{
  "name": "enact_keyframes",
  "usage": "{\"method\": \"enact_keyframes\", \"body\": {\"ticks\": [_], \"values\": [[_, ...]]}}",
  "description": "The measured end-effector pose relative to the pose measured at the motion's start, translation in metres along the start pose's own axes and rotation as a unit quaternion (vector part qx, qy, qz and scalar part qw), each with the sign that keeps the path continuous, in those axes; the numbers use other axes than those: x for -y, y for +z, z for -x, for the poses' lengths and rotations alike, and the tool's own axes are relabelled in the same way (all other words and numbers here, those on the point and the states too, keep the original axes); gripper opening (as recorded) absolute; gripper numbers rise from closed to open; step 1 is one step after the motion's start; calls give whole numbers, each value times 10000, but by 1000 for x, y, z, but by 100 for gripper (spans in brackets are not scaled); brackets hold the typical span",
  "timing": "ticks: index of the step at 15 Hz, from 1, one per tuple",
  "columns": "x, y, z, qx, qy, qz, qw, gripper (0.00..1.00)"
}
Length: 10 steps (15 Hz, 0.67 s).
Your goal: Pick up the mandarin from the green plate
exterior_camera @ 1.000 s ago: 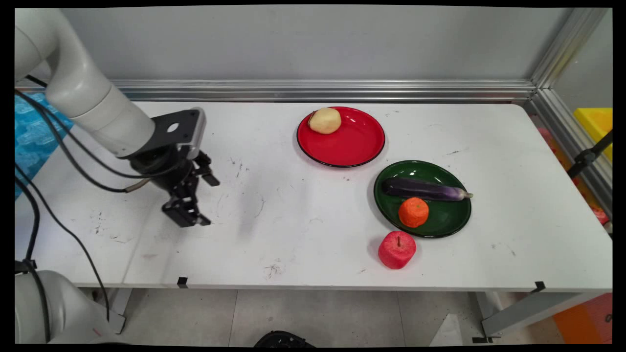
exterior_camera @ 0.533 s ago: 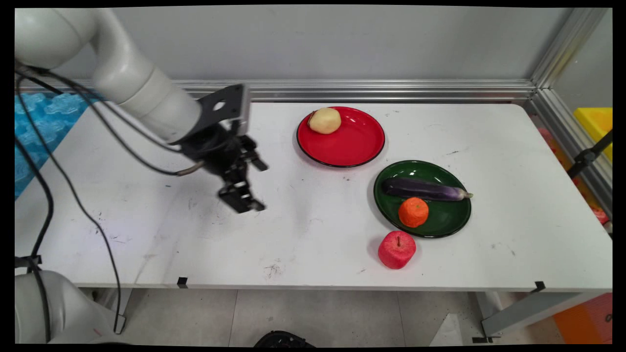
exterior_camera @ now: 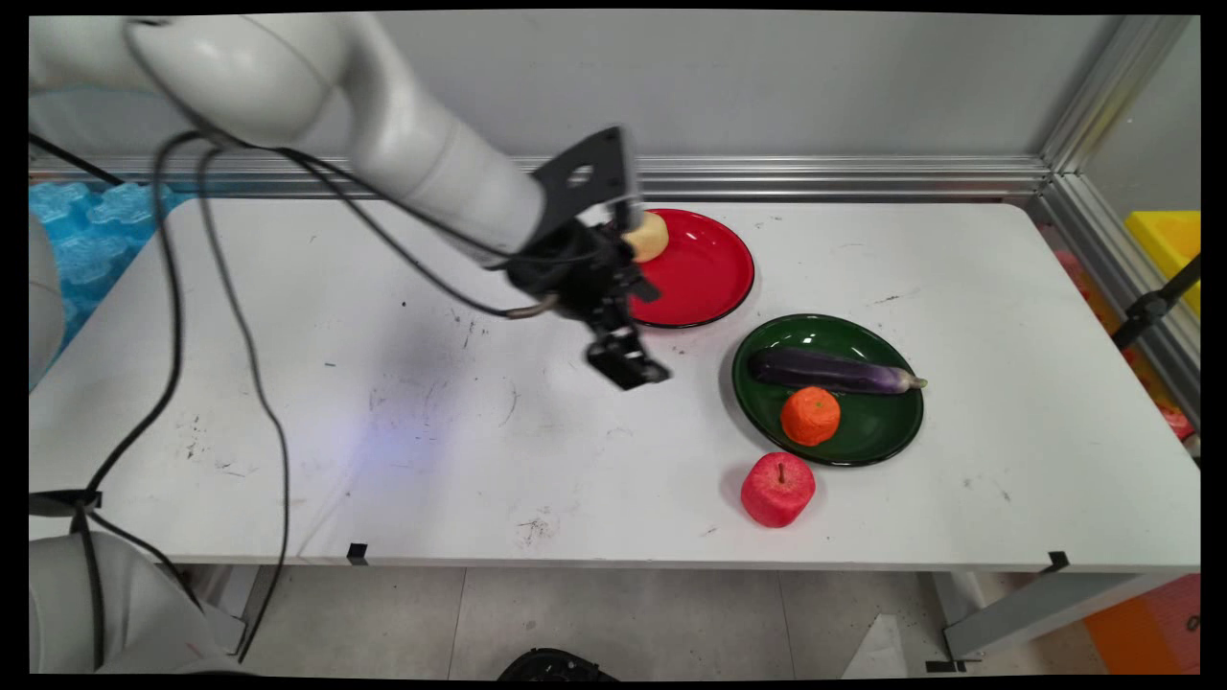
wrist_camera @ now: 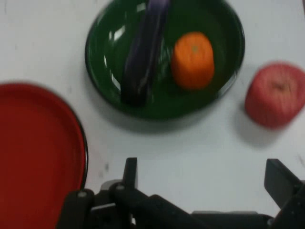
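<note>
My gripper (exterior_camera: 657, 335) hangs open and empty above the table, just off the near-left rim of a red plate (exterior_camera: 705, 278). A yellowish potato (exterior_camera: 652, 236) lies at that plate's far left, partly hidden behind my hand. To the right stands a green plate (exterior_camera: 877, 443) holding a purple eggplant (exterior_camera: 829, 372) and an orange (exterior_camera: 810, 415). A red apple (exterior_camera: 777, 489) sits on the table in front of it. In the hand view my gripper (wrist_camera: 205, 176) is spread wide over bare table, with the green plate (wrist_camera: 105, 52), eggplant (wrist_camera: 143, 52), orange (wrist_camera: 193, 59), apple (wrist_camera: 276, 100) and red plate (wrist_camera: 38, 152) ahead.
An aluminium rail (exterior_camera: 767, 177) runs along the table's back edge and a frame post (exterior_camera: 1102, 105) stands at the right corner. A yellow box (exterior_camera: 1165, 244) is beyond the right edge, blue material (exterior_camera: 86, 230) beyond the left. Black cables (exterior_camera: 192, 316) hang from the arm.
The arm has swung steadily right and slightly away across the table, from the left part to beside the red plate. The gripper stayed open. The plates and fruit have not moved.
</note>
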Motion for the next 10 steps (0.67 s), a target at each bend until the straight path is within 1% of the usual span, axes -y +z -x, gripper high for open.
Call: {"method": "enact_keyframes", "body": {"ticks": [2,4,7,10], "values": [[0,21,-17,-145,-22,-24,9999,100],[-1,39,-28,-227,-30,-34,9997,100],[-2,71,-41,-266,-14,-13,9996,100],[-3,93,-49,-256,12,7,9997,100]]}}
